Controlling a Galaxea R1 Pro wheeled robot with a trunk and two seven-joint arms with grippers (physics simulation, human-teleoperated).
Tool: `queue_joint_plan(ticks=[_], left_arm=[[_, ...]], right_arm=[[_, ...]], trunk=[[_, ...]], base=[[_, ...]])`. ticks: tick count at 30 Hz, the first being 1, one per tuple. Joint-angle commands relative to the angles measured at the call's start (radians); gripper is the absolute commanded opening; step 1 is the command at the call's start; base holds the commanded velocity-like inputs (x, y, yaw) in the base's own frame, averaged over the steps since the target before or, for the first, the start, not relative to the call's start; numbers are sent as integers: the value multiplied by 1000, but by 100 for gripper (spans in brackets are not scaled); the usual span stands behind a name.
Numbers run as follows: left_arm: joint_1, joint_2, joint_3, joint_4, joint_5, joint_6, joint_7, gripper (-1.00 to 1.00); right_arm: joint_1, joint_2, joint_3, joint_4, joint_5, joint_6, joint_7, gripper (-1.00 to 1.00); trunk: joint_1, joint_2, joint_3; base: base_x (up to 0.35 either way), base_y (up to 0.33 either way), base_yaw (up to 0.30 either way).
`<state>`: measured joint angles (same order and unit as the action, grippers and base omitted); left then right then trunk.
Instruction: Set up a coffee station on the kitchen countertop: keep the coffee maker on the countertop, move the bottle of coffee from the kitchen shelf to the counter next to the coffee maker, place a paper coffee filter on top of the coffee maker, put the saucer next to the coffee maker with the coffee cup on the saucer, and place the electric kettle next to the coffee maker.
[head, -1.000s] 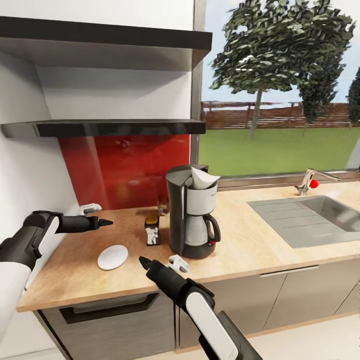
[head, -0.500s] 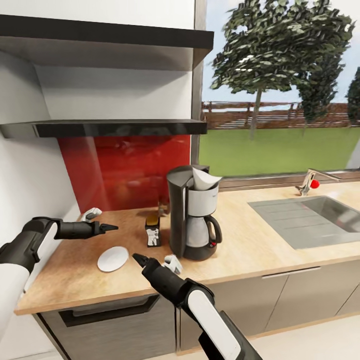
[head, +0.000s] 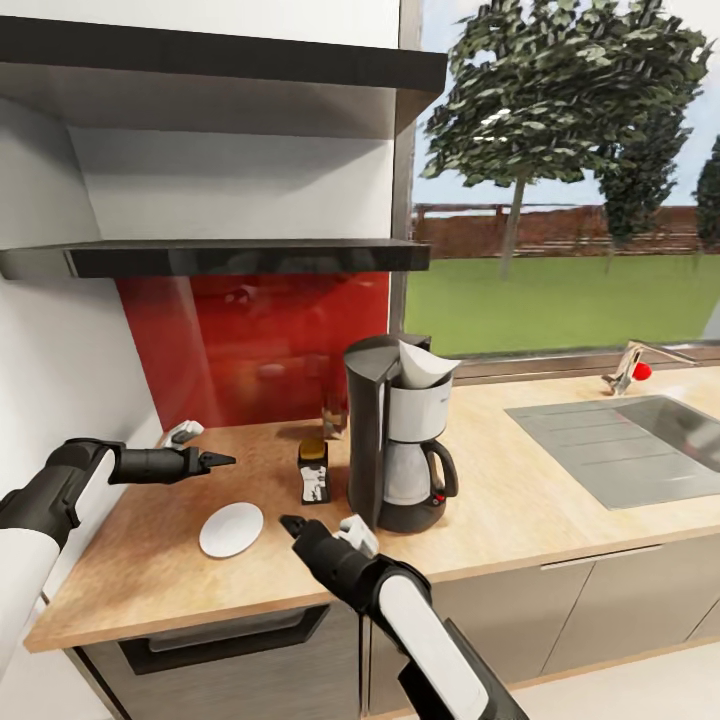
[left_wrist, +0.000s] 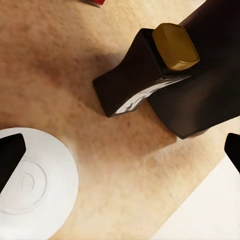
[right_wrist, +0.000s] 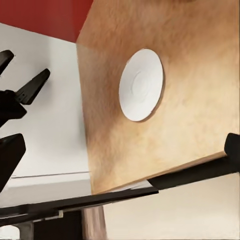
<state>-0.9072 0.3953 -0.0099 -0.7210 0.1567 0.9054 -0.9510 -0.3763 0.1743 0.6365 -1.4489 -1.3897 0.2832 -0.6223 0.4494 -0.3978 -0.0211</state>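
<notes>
the coffee maker (head: 398, 435) stands on the kitchen countertop (head: 520, 500), with the paper coffee filter (head: 424, 365) sticking up from its top. just beside it, toward my left, sits the bottle of coffee (head: 313, 470), gold lid up. the saucer (head: 231, 529) lies flat further left, near the counter's front, apart from the bottle. my left gripper (head: 222, 461) hovers above the counter between the wall and the bottle, its fingers spread wide with nothing between them. my right gripper (head: 292, 524) hangs over the front edge just beside the saucer, also wide and empty. above is the kitchen shelf (head: 230, 257).
</notes>
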Motion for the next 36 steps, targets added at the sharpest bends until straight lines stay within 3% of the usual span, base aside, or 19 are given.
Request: queue_joint_plan(ticks=[1,4,5,14,20,27,30,36], left_arm=[[-1,0,-1,0,4,6,0,100],[-1,1,-1,0,4,6,0,100],[0,1,-1,0,4,6,0,100],[1,2,1,11,5,4,0,100],[-34,21,-10,-23,-1,-30,34,100],[6,19,-9,-10,1,-70,73,100],[19,19,-20,-10,-2,-87,90,100],[20,49,-54,-6,-38,-122,124,100]], right_arm=[[-1,0,1,-2,-35,-14,-24,100],[-1,0,30,-2,-147,-79,-56,100],[-1,0,33,-2,-152,-82,-57,100],[-1,0,41,2,-162,-88,-59,100],[-16,0,36,-31,-176,-88,-45,100],[-15,-39,32,-10,-174,-94,-45,100],[-15,-42,35,-8,-172,-93,-45,100],[-15,-38,58,-6,-171,-92,-43,100]], trunk=[[1,-2,-2],[1,-2,-2],[1,-2,-2],[1,-2,-2],[1,-2,-2],[1,-2,-2],[1,-2,-2],[1,-2,-2]], base=[[0,0,0],[0,0,0],[0,0,0],[58,116,0],[0,0,0],[0,0,0],[0,0,0],[0,0,0]])
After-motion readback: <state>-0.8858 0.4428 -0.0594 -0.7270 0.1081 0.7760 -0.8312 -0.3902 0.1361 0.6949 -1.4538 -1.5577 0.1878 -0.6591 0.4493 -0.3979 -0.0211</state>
